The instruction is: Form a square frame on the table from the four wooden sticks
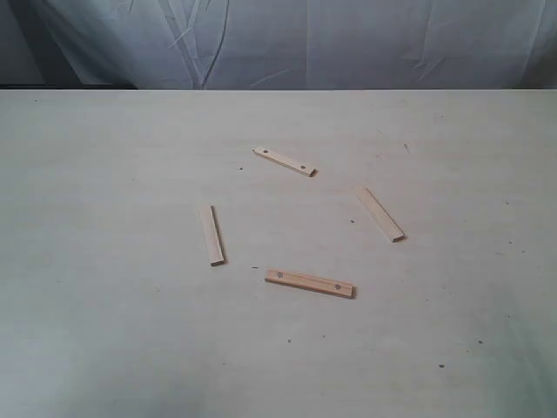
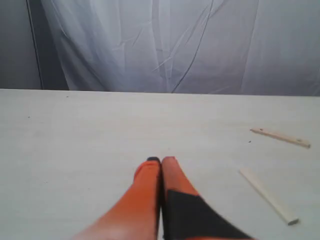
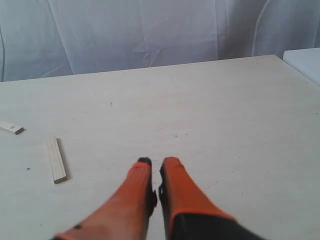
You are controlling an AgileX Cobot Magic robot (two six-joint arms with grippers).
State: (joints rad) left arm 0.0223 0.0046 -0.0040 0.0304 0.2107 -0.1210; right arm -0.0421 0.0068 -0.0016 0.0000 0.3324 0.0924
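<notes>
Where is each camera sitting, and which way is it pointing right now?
Exterior view: raised, off the arms, looking down across the table at the four wooden sticks toward the cloth backdrop; no robot part shows.
Left wrist view: low over the table, looking along the left gripper, orange fingers together, toward the backdrop.
Right wrist view: equally low, looking along the right gripper toward the backdrop.
Shared: exterior and left wrist views both show the holed far stick and the plain left stick.
</notes>
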